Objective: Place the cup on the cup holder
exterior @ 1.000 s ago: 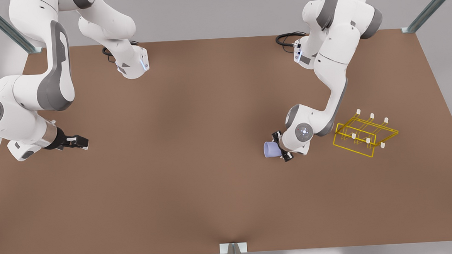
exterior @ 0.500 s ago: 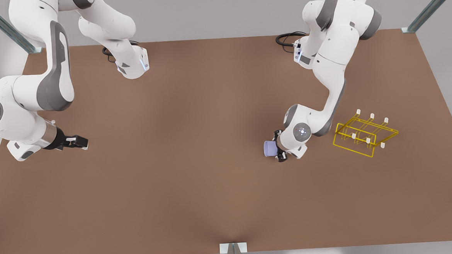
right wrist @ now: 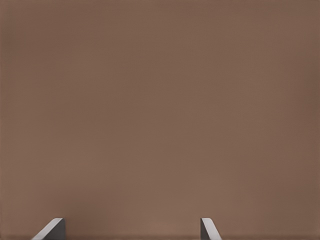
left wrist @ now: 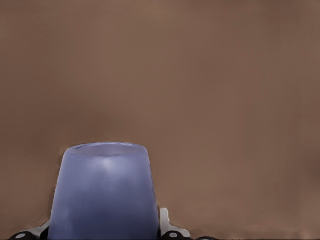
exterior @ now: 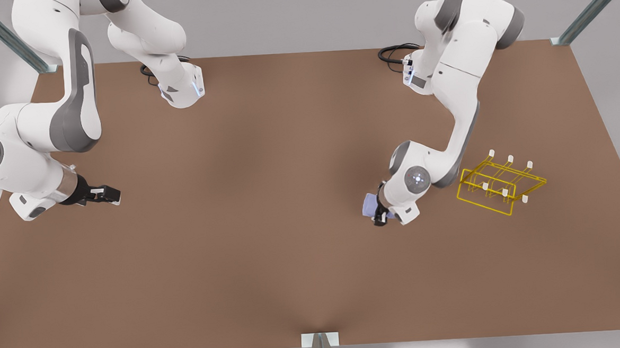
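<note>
L gripper (exterior: 380,211) clamped on cup (exterior: 369,205)

We see cup held over table (exterior: 271,239), near rack (exterior: 500,185) but apart, on its front-view left; R gripper (exterior: 110,194) waits w/ fingers (right wrist: 52,230) apart, far front-view left

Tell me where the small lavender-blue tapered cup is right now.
The lavender-blue cup sits in the left gripper, right of centre in the front view, left of the yellow wire cup holder.
</note>
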Tool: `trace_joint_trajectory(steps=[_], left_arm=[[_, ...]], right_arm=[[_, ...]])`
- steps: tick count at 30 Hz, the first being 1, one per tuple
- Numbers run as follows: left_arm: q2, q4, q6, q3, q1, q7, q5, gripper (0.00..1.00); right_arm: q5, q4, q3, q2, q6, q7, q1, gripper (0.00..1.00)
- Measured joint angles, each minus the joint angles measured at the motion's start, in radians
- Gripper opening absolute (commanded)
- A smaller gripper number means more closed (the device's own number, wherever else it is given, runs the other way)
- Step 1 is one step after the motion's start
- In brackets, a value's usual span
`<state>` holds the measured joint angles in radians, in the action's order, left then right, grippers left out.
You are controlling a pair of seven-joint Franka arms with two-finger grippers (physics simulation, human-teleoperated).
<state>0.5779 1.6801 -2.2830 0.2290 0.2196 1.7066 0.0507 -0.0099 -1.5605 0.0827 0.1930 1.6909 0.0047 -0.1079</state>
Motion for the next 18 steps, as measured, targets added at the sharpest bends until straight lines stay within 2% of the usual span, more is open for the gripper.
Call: trace_joint_trajectory(steps=[2,4,5,7,9,11,14,18], left_arm=[[0.005,-0.152,0.156,-0.013,0.011,0.004,-0.082,0.65],[0.006,-0.216,0.294,-0.048,0.06,0.014,-0.237,0.65],[0.0,-0.228,0.349,-0.156,0.149,0.019,-0.311,0.65],[0.006,-0.236,0.434,-0.458,0.395,0.025,-0.412,0.65],[0.068,-0.235,0.493,-0.724,0.613,0.031,-0.485,0.65],[0.142,-0.211,0.519,-0.94,0.759,0.036,-0.53,0.65],[0.251,-0.086,0.483,-1.164,0.905,0.043,-0.549,0.65],[0.307,0.066,0.39,-1.314,1.011,0.051,-0.535,0.65]], right_arm=[[0.0,0.0,0.0,0.0,0.0,0.0,0.0,1.0],[0.0,0.0,0.0,0.0,0.0,-0.001,0.0,1.0],[0.0,0.0,0.0,0.0,0.0,-0.001,0.0,1.0],[0.0,0.0,0.0,0.0,0.0,-0.001,0.0,1.0],[0.0,0.0,0.0,0.0,0.0,-0.001,0.0,1.0],[0.0,0.0,0.0,0.001,0.0,-0.001,0.001,1.0],[0.0,0.0,0.0,0.0,0.0,-0.001,0.0,1.0],[0.0,-0.001,0.0,0.0,0.0,-0.002,0.0,1.0]])
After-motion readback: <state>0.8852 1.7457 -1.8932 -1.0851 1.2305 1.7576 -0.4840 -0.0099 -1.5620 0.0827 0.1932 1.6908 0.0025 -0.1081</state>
